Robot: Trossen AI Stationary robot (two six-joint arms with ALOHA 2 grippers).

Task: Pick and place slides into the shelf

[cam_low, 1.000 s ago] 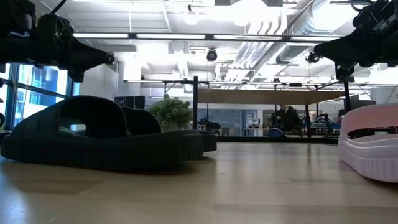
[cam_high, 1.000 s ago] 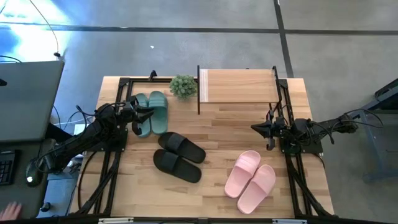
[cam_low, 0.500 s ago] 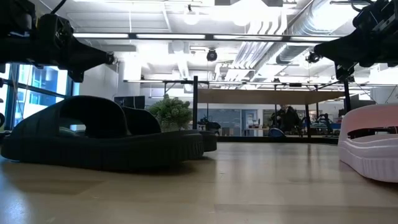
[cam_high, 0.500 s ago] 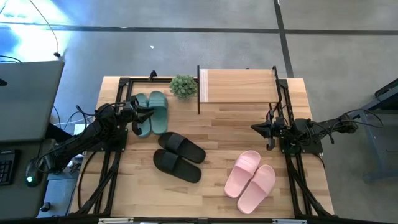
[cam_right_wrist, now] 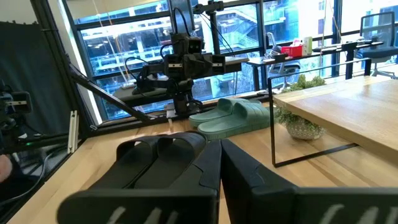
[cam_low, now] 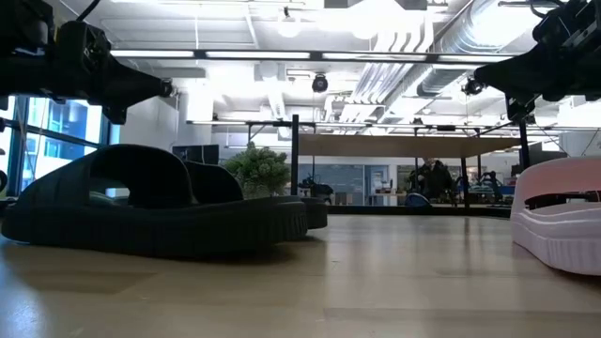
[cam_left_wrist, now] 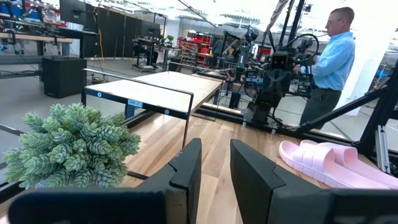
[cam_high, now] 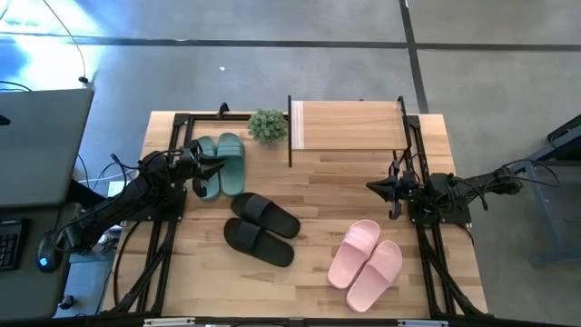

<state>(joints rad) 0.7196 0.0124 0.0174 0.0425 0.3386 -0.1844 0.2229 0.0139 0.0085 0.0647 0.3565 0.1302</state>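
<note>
Three pairs of slides lie sole-down on the wooden table: teal (cam_high: 221,163) at the far left, black (cam_high: 262,228) in the middle, pink (cam_high: 365,263) at the near right. The shelf (cam_high: 347,126), a light board on thin black posts, stands at the far edge. My left gripper (cam_high: 221,164) hovers level above the teal pair, open by a narrow gap (cam_left_wrist: 216,146), with nothing between its fingers. My right gripper (cam_high: 370,186) is shut (cam_right_wrist: 219,146) and hangs level above bare table at the right, near the shelf's front.
A small green potted plant (cam_high: 268,125) stands just left of the shelf. Black frame rails run along the table's left (cam_high: 163,245) and right (cam_high: 436,263) sides. Bare wood lies between the black pair and the shelf. A person (cam_left_wrist: 333,62) stands beyond the table's right side.
Both arms and all the slides have kept still. A person's hand at the keyboard left of the table has gone out of view.
</note>
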